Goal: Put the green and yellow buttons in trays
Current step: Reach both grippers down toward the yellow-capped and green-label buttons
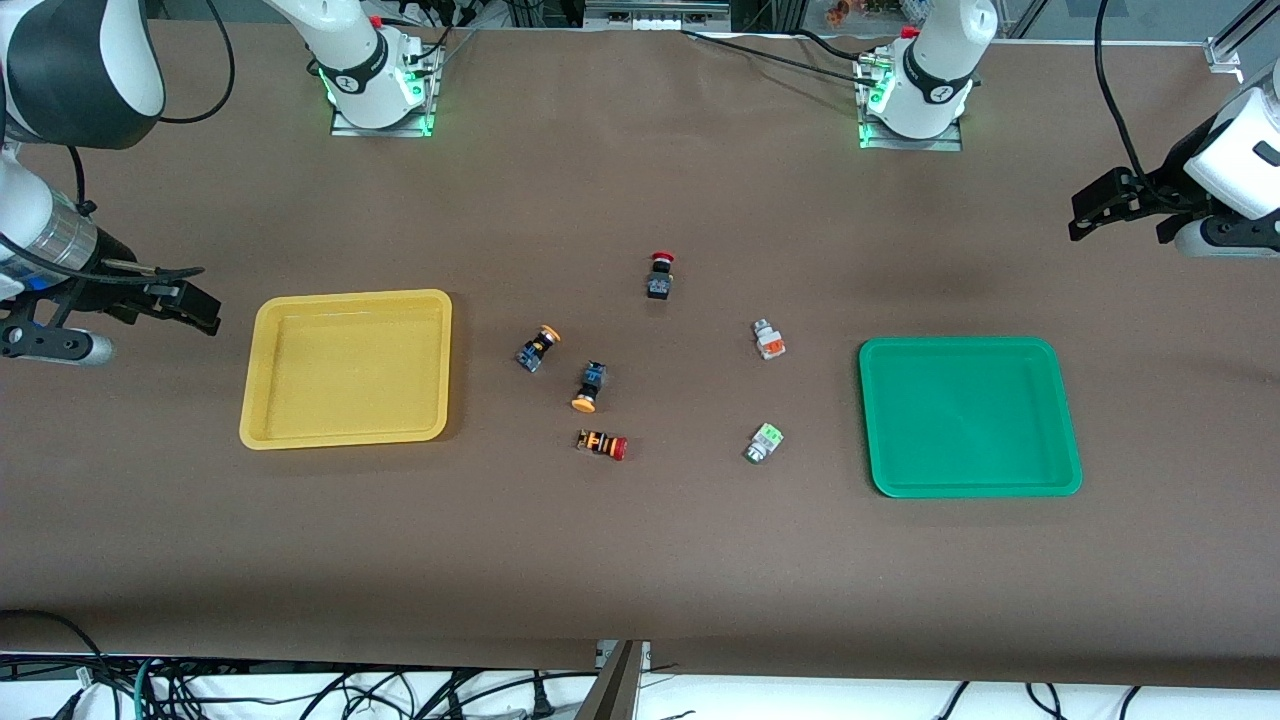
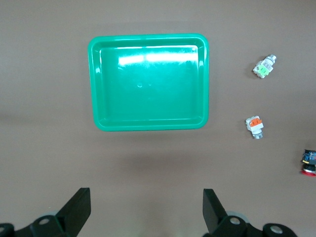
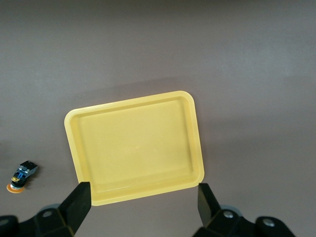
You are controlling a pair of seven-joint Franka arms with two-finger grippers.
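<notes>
The yellow tray (image 1: pixel 345 368) lies toward the right arm's end of the table and the green tray (image 1: pixel 968 415) toward the left arm's end; both hold nothing. Between them lie two yellow-capped buttons (image 1: pixel 538 349) (image 1: pixel 590 386), a grey button with an orange block (image 1: pixel 768 340) and a grey button with a green block (image 1: pixel 765 443). My left gripper (image 1: pixel 1115 215) is open and empty, up in the air over bare table beside the green tray (image 2: pixel 148 126). My right gripper (image 1: pixel 200 305) is open and empty over bare table beside the yellow tray (image 3: pixel 143 195).
A black switch with a red mushroom cap (image 1: pixel 660 275) and a red-capped switch with an orange-striped body (image 1: pixel 602 444) lie among the buttons. The left wrist view shows the green-block button (image 2: pixel 263 66) and the orange-block button (image 2: pixel 255 126); the right wrist view shows one yellow-capped button (image 3: pixel 20 177).
</notes>
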